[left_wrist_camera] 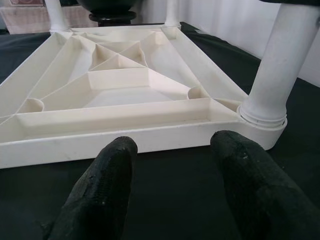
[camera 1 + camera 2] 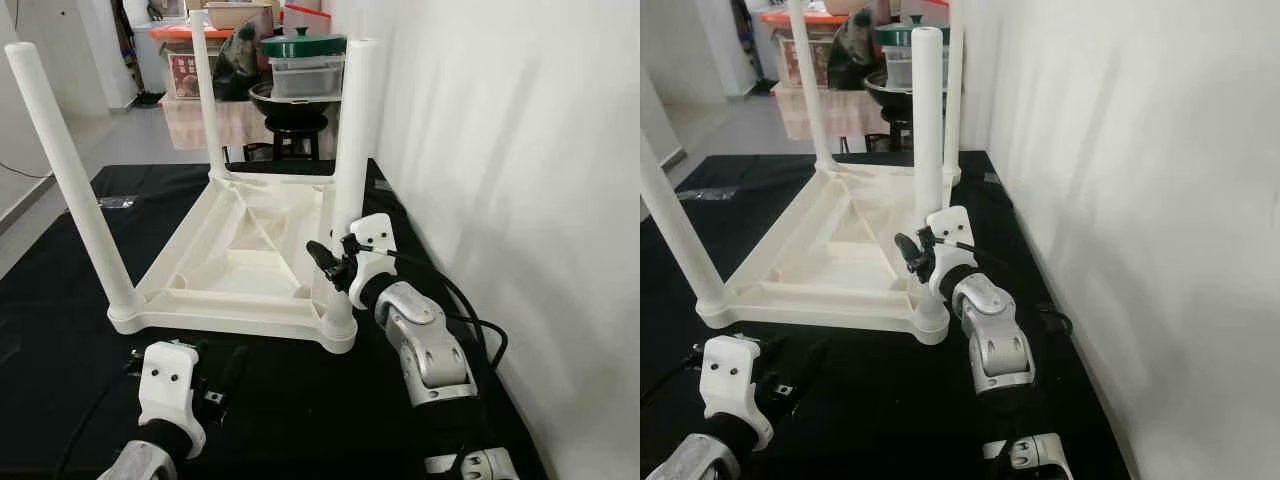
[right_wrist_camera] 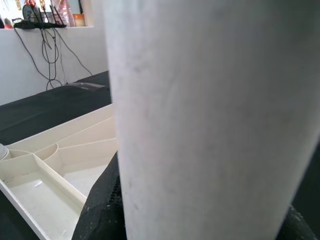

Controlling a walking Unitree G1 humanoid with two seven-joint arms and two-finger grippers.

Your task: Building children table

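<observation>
While right gripper (image 2: 335,262) fingers clasp the leg (image 2: 352,150), its tips stay hidden.

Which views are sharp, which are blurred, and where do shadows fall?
Left eye view: sharp, evenly lit; soft shadows on the white wall. Left wrist view: upturned table crisp, black fingers slightly soft. Right wrist view: table leg too close, blurred, right gripper around it.

Both head eyes look forward and down over the upturned white table (image 2: 240,250) on the black mat (image 2: 60,330). The left wrist camera sits low at the mat's near edge, facing the tabletop's ribbed underside. The right wrist camera is pressed against the near right leg (image 3: 210,115), also seen from the head.
</observation>
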